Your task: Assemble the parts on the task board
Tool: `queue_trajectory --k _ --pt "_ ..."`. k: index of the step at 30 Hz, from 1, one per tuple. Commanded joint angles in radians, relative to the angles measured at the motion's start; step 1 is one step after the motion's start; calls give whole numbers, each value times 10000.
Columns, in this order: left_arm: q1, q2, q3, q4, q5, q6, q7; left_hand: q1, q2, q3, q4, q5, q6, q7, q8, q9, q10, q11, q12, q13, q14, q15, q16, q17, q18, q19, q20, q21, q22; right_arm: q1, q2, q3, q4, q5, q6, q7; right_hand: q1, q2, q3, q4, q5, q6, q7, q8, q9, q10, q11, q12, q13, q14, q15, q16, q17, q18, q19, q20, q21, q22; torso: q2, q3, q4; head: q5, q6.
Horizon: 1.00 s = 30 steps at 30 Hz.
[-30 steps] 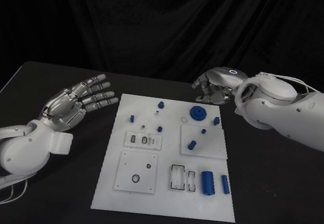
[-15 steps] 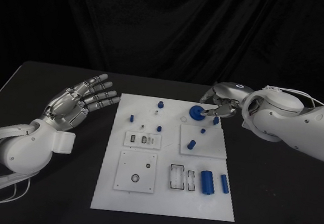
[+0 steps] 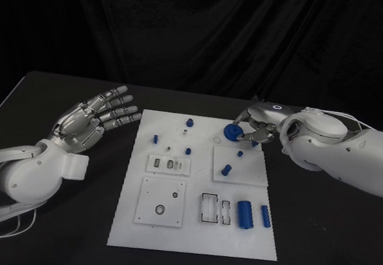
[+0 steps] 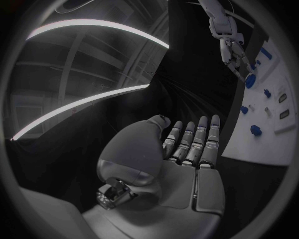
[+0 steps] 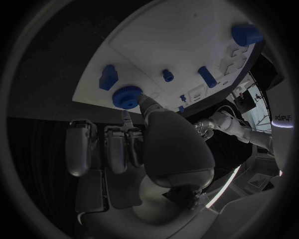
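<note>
The white task board lies in the middle of the black table. A blue gear sits at the board's far right part. My right hand is on it. In the right wrist view the thumb tip and a fingertip touch the rim of the gear, which still rests on the board. My left hand is raised beside the board's left edge, palm up, fingers spread, holding nothing. The left wrist view shows that hand and the gear.
Small blue pegs stand on the board's far half. A thick blue cylinder and a thinner one lie near the right edge, beside empty slots. Black table surrounds the board.
My right hand has moved across from near the board's far right corner onto the blue gear. The gear and the left hand have not moved.
</note>
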Motion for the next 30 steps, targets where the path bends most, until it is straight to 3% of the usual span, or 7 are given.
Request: queue_trajectory --k 1,16,30 --pt "7 28 8 -7 49 226 457 -24 66 42 -1 -41 23 30 63 8 -10 91 63 12 -89 10 49 -11 -201 -73 -20 -62 -14 -38 20 5 -22 -437 -286 -274 110 25 -6 -65 54 -99 -25 -32 -35 526 -85 -39 2101 1050 -105 24 2629 -72 -83 -17 -71 1014 -6 -5 -3 -3 -15" --pt "6 46 9 -46 48 282 420 -24 69 51 -1 -45 7 33 58 6 -8 96 67 13 -92 12 54 -12 -203 -74 -20 -62 -14 -81 108 5 -104 -481 -237 -335 70 85 53 -82 173 -119 -54 12 -68 310 -119 -95 1880 932 -141 -63 2376 -12 -254 -53 -259 831 -9 -9 -6 -12 -49" --pt "5 65 9 -83 47 329 363 -25 69 71 -5 -60 -20 40 48 1 -11 107 73 11 -101 19 67 -14 -208 -77 -18 -60 -13 -254 472 6 -563 -484 28 -383 -143 117 32 -28 -174 309 3 221 -15 265 -93 -124 1833 887 -140 -113 2267 3 -275 -69 -376 775 -8 -5 -8 -8 -43"
